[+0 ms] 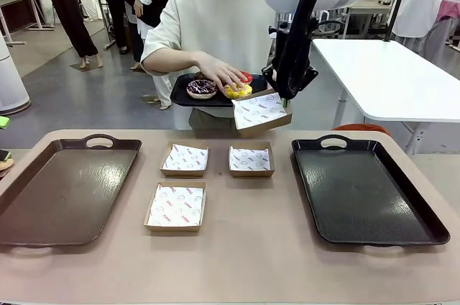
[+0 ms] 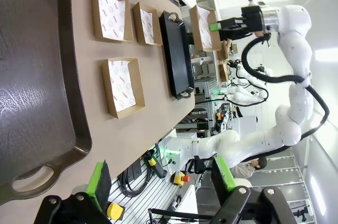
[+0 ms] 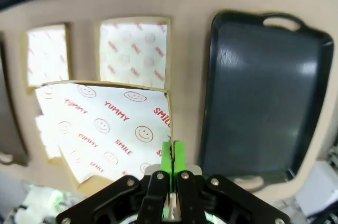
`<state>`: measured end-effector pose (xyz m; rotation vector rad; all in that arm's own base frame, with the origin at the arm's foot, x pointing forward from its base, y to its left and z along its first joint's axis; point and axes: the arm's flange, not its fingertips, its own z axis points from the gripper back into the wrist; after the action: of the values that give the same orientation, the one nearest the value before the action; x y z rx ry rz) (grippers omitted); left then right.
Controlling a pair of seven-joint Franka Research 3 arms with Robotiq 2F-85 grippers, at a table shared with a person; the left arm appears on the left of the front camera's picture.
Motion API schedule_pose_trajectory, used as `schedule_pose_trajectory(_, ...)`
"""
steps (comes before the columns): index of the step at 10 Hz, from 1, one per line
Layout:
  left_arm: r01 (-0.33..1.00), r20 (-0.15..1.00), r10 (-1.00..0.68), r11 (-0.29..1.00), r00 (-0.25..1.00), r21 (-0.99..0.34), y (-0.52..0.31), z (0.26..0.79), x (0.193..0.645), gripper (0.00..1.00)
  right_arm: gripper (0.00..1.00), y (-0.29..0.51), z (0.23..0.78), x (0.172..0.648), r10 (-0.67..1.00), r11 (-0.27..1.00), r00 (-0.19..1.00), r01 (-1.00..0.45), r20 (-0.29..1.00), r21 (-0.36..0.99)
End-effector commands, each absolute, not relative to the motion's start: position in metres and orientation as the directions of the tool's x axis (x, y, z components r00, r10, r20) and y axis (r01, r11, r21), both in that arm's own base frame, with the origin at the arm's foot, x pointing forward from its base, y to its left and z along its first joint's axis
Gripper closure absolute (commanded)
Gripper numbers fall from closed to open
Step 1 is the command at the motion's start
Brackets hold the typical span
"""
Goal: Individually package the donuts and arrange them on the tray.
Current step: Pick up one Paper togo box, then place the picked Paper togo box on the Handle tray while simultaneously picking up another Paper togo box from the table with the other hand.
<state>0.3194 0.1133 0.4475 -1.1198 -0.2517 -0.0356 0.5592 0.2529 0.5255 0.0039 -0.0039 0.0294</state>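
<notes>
A person across the table holds a small black tray (image 1: 183,96) carrying the donuts. A chocolate donut with purple-white sprinkles (image 1: 201,88) lies at its left. The person's hand (image 1: 219,73) rests on a yellow donut (image 1: 238,91), and a red donut (image 1: 247,77) peeks out behind. My right gripper (image 1: 286,101) (image 3: 171,154) (image 2: 215,26) is shut on the rim of a paper-lined cardboard box (image 1: 260,112) (image 3: 103,129) (image 2: 203,27), held tilted in the air beside that tray. In the left wrist view my left gripper (image 2: 161,182) hangs open over the table's near edge, holding nothing.
Three paper-lined boxes (image 1: 185,159) (image 1: 251,160) (image 1: 176,206) sit mid-table. A large brown tray (image 1: 65,190) (image 2: 37,76) lies at the left and a large black tray (image 1: 363,190) (image 3: 264,92) (image 2: 177,55) at the right. Other people stand far behind.
</notes>
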Motion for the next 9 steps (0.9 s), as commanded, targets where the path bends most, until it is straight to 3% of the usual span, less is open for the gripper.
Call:
schedule_pose_trajectory(1, 0.164, 0.226, 0.098, 0.429, 0.969, -0.888, 0.114, 0.448, 0.32, 0.0, 1.0, 0.253, 0.525, 0.586, 0.024, 1.0, 0.999, -0.024, -0.034, 0.007)
schedule_pose_trajectory(2, 0.164, 0.226, 0.098, 0.429, 0.969, -0.888, 0.114, 0.448, 0.32, 0.0, 1.0, 0.253, 0.526, 0.559, 0.029, 1.0, 1.0, -0.029, 0.004, 0.004)
schedule_pose_trajectory(9, 0.164, 0.226, 0.098, 0.429, 0.969, -0.888, 0.114, 0.448, 0.32, 0.0, 1.0, 0.253, 0.526, 0.559, 0.029, 1.0, 1.0, -0.029, 0.004, 0.004)
